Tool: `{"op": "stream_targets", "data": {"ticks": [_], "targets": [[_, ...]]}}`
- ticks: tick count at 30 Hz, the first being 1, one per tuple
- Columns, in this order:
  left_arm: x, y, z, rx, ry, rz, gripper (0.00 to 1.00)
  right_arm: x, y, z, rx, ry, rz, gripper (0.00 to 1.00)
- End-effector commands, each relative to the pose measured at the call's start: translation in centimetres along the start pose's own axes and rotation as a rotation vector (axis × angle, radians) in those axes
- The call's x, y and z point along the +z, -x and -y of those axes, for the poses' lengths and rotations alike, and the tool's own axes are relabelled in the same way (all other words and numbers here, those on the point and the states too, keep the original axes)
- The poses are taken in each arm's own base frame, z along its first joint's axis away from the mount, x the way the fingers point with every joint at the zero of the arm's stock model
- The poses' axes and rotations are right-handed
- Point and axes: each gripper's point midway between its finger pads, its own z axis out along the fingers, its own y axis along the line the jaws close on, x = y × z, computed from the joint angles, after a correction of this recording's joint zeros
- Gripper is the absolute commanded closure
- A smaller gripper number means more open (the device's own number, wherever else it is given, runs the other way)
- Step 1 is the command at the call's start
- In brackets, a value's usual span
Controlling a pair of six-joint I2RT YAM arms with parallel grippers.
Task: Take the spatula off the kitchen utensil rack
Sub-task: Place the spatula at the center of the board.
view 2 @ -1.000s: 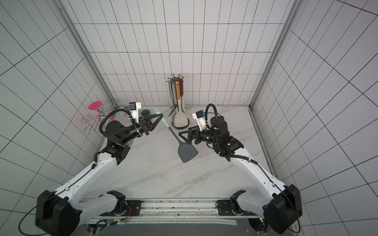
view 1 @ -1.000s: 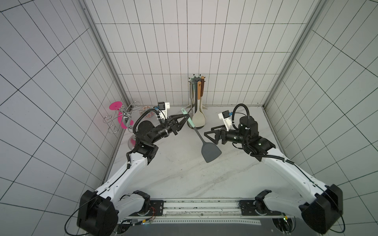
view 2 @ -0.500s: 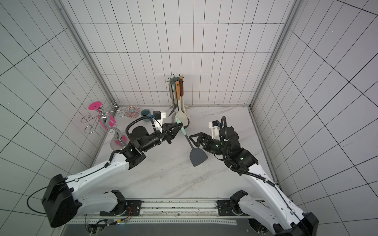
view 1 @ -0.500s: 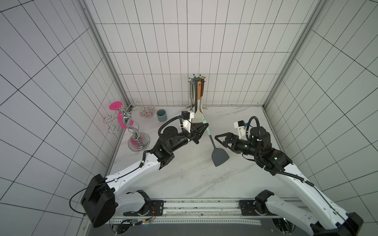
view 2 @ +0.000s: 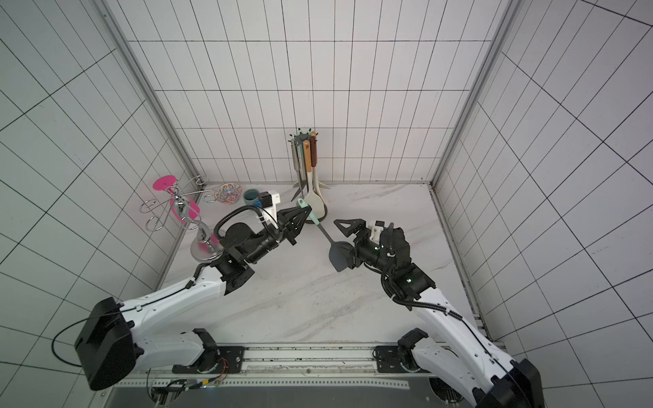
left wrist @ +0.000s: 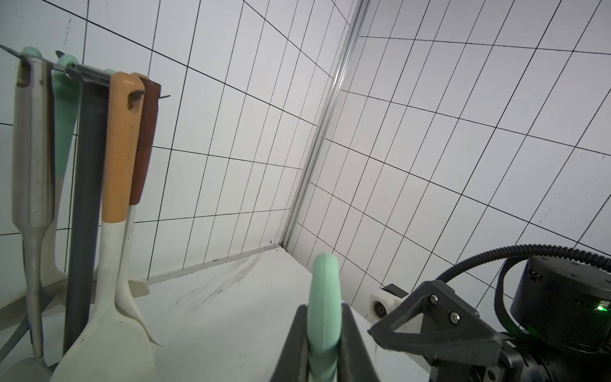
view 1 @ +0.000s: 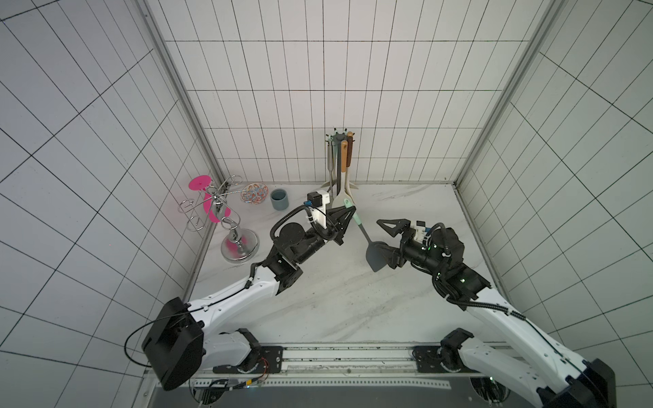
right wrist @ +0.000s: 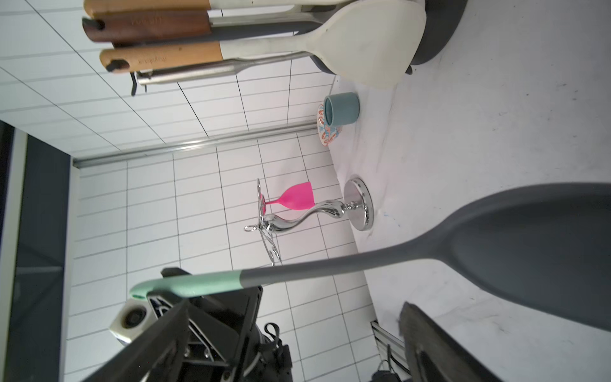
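**A:** In a top view, the left hand (view 1: pixel 351 213) was clamped on the spatula (view 1: pixel 365 237), off the kitchen utensil rack (view 1: pixel 340 135) beyond its fingertips.
**B:** Left wrist: mint handle, pinched edge-on. Looked light, stiff.
**A:** Right wrist: right hand (right wrist: pixel 294 307) gaped facing the shaft, off to one side the blade. Probably slick; the neck looked safer.
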Motion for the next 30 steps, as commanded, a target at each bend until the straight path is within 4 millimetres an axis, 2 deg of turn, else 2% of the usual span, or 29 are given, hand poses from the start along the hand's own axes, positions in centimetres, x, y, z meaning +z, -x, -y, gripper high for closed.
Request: {"op": "stream_targets", "data": {"ticks": [1,7,11,17,23,26,27,29,30], "targets": [[-1.2,2.7,0.4,0.005,0.006,0.123,1.00,1.6,-0.2,-0.3,0.237,0.112,-0.012,0.01],[-2.6,3.2,-0.1,-0.009,0.045,0.160,1.00,5.0,-2.4,-0.2,0.348,0.166,-0.080,0.01],[-3.4,3.0,-0.2,-0.022,0.057,0.156,1.00,6.4,-3.4,-0.5,0.388,0.181,-0.068,0.18],[-5.2,2.2,-1.0,0.001,0.113,0.163,1.00,7.0,-4.9,-1.6,0.383,0.157,-0.062,0.30],[-6.6,1.7,-1.3,-0.002,0.132,0.167,1.00,7.3,-5.3,-2.3,0.376,0.145,-0.050,0.58],[-7.2,1.7,-1.2,-0.010,0.129,0.174,1.00,8.0,-5.5,-2.2,0.383,0.140,-0.054,0.65],[-7.3,1.6,-1.2,-0.011,0.129,0.172,1.00,8.2,-5.5,-2.2,0.386,0.141,-0.053,0.71],[-7.5,1.4,-1.1,-0.015,0.123,0.167,1.00,8.6,-5.4,-2.2,0.401,0.153,-0.055,0.92],[-7.6,1.3,-1.0,-0.015,0.123,0.163,1.00,8.8,-5.4,-2.2,0.406,0.161,-0.054,0.97]]}}
